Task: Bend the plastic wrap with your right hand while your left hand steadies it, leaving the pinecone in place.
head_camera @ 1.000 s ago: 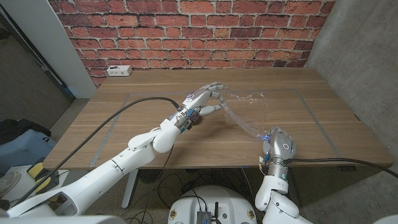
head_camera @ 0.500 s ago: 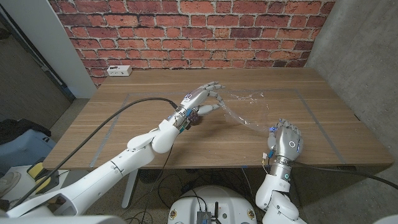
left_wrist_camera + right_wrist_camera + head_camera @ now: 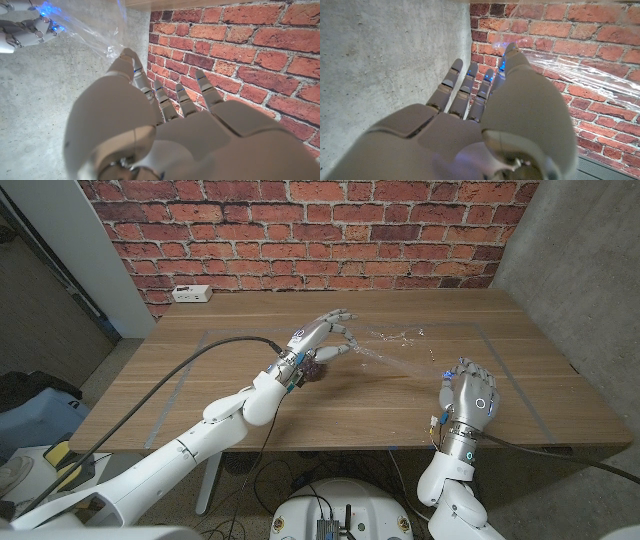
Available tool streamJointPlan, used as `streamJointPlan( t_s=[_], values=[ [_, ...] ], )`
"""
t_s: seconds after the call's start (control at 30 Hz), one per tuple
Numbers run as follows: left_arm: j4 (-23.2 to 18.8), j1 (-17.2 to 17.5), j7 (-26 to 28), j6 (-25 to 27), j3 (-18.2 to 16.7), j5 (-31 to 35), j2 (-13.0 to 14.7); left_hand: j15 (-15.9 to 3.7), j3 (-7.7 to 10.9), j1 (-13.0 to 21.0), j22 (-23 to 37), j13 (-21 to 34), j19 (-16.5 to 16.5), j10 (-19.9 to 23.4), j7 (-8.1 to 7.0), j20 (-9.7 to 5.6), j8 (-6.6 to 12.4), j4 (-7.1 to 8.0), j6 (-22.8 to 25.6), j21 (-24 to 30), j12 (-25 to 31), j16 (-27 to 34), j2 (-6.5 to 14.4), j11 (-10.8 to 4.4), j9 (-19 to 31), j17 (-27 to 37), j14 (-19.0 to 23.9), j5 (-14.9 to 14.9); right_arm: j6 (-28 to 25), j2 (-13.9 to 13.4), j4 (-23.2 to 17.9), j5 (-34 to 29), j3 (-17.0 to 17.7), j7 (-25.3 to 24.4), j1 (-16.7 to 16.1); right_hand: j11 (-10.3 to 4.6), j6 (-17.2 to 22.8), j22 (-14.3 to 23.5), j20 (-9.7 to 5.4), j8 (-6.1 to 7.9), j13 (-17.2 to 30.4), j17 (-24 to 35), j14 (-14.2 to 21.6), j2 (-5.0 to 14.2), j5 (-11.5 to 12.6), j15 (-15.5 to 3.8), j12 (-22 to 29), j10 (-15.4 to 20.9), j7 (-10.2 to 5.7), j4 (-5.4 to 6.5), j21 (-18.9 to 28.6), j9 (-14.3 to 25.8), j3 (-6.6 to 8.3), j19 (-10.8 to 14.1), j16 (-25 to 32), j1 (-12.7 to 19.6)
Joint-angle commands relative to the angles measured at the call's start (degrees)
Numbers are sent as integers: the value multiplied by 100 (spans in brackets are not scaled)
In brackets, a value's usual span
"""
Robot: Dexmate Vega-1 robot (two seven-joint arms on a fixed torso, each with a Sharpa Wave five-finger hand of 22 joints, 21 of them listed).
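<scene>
A sheet of clear plastic wrap (image 3: 400, 355) is stretched out over the wooden table (image 3: 230, 340), running from one robot hand to the other. It is crinkly and shiny, and hard to see where its edges are.

The left hand (image 3: 322, 338) reaches out over the middle of the table. Its fingers (image 3: 340, 318) are spread a little and point toward the brick wall (image 3: 300, 220). The thumb and a finger come together on the near end of the wrap, so this hand holds it. In the left wrist view the wrap (image 3: 95, 27) starts right at the tip of the left hand (image 3: 165, 130) and goes off to the other hand (image 3: 22, 27).

The right hand (image 3: 468, 398) is near the front edge of the table, on the right side. It stands up with its back to the camera. Its fingers are close together and a bit curled. The wrap seems to end at its thumb side (a small blue light glows there). In the right wrist view the wrap (image 3: 570, 70) touches the tip of the right hand (image 3: 490, 125), so it looks pinched there, but the grip itself is hidden.

A small dark pinecone (image 3: 313, 368) sits on the table, just under the left wrist.

A white power strip (image 3: 190, 293) lies at the far left edge of the table. A black cable (image 3: 170, 380) runs along the left arm.
</scene>
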Motion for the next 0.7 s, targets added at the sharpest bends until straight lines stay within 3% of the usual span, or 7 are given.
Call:
streamJointPlan(
  t_s=[0.03, 0.7],
  values=[
    [-25, 1, 66, 55, -66, -64, -41, -143, 2, 3, 32, 20, -2, 33, 13, -8, 45, 31, 81, 3, 49, 30, 86, 4, 1257, 16, 19, 6, -209, -388, -188, -103, -77, 358, 293, -48, 19, 11, 2, -6, 8, 19, -33, 33, -38, -904, -37, 37, -37, 3, -30, -13, 66, -20, -38, -86],
    [258, -355, 174, 350, 8, -88, -353, -142, -3, -3, 33, 21, -24, -17, 10, -21, 42, 26, 87, -6, 35, 30, 87, 22, 1265, 15, 1, -19, -61, -875, 50, 36, -216, 899, 1138, -78, 48, 5, 19, -42, -1, 24, -52, 39, -169, -897, -127, 66, -52, 74, -69, -101, 151, -72, -105, -274]
  ],
)
